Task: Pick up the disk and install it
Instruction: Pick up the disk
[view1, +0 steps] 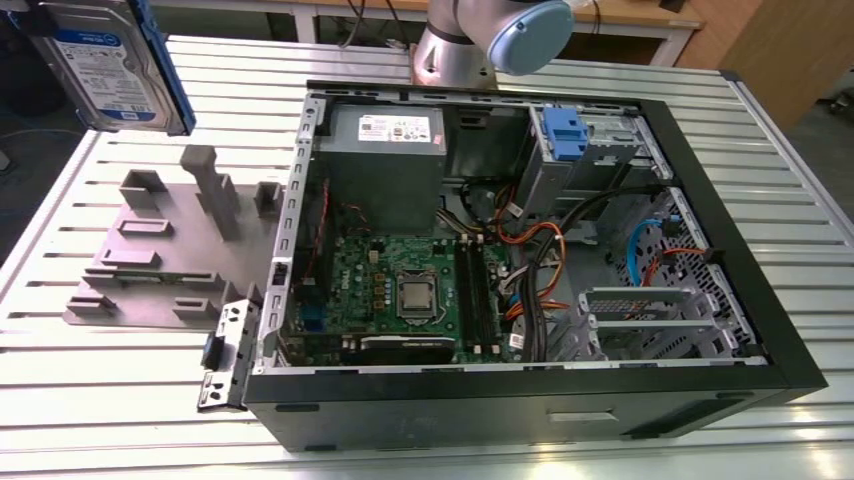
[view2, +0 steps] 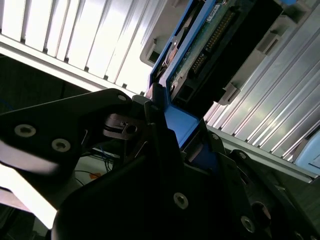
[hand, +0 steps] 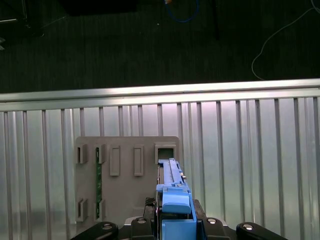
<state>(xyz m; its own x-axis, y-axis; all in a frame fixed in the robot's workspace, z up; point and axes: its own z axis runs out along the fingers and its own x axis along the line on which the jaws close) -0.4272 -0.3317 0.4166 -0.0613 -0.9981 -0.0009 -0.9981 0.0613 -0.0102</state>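
Pick-up complete, installation outstanding: the gripper (hand: 177, 212) is clamped on the disk (view1: 100, 60), apparently by its blue rail (hand: 172, 197), holding it aloft at ten o'clock from the open case (view1: 534, 390) in the exterior view.

Disk (view1: 107, 55): silver, white-and-blue label, blue side rails. Computer case (view1: 534, 405): black. Inside the case: green motherboard (view1: 400, 285), blue latch (view1: 563, 135), orange wires (view1: 534, 235). Beside the case: plain grey fixture plate (view1: 147, 275), silver ribbed table (view1: 80, 400).
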